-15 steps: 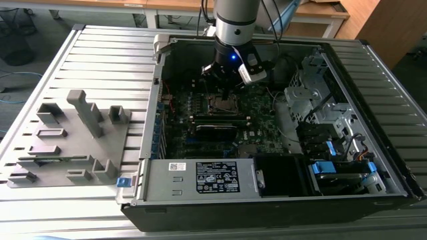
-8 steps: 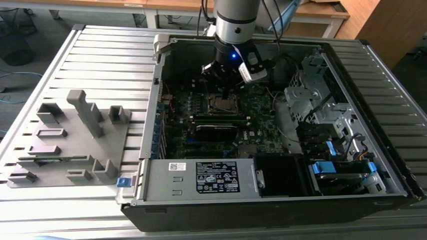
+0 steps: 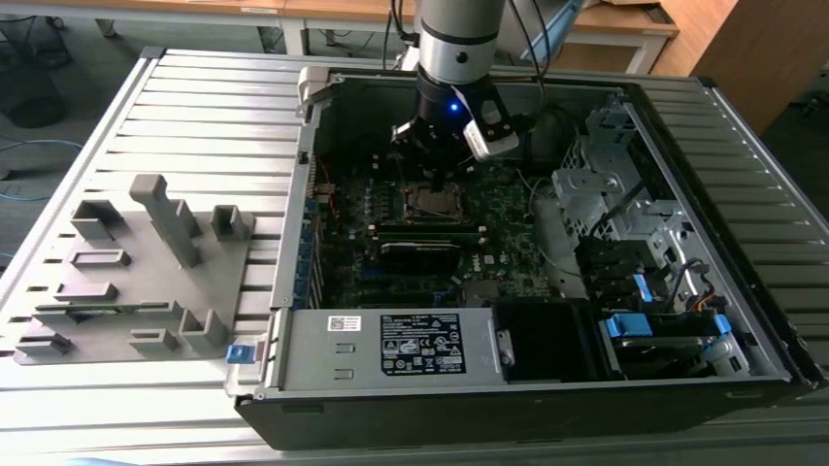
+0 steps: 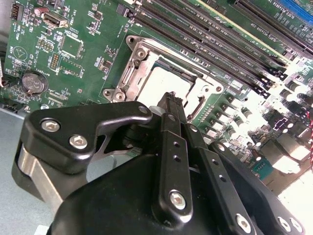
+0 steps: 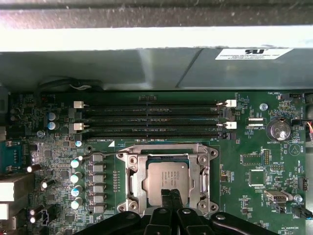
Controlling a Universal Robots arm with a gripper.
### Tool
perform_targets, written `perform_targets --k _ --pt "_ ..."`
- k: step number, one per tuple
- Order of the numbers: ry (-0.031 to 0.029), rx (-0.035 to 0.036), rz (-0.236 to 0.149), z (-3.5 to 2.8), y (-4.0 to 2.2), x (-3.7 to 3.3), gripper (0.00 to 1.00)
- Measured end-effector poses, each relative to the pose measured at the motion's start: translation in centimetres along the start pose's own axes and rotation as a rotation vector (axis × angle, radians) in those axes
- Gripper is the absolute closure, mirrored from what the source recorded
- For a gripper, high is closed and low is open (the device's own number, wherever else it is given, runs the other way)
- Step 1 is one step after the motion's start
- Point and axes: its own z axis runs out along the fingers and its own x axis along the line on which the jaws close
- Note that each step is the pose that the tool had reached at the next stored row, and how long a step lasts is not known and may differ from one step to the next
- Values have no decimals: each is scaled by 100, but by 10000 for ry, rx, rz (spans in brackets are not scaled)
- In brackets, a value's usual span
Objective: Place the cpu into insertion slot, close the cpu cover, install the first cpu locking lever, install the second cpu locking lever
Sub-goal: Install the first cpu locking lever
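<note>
The cpu point(image 5: 165, 177), a silver-grey square, lies in the insertion slot point(image 5: 131, 161) on the green motherboard. It also shows in the second wrist view as cpu point(image 4: 164, 79) in insertion slot point(image 4: 139, 53). The cpu cover point(image 5: 201, 180) appears to lie flat around the chip as a metal frame. A thin wire locking lever point(image 5: 98, 155) sticks out sideways from the socket's corner. My gripper point(image 5: 171, 195) hangs just above the chip's edge with its black fingers pressed together and nothing visible between them. In the second wrist view the gripper point(image 4: 171, 97) looks the same. From outside, the gripper point(image 3: 434, 163) stands over the insertion slot point(image 3: 434, 200).
Long black memory slots point(image 5: 151, 120) run beside the socket, with the case wall point(image 5: 146, 68) beyond them. Capacitors point(image 5: 76, 176) stand on the other side. A labelled grey power-supply box point(image 3: 388, 345) and drive cages point(image 3: 622, 214) fill the case. A grey fixture block point(image 3: 143, 262) sits at the exterior view's left.
</note>
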Motion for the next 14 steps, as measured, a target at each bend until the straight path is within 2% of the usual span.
perform_targets --k 7,14 --pt "1 1 0 -5 0 0 89" --pt "0 0 0 -48 0 -1 89"
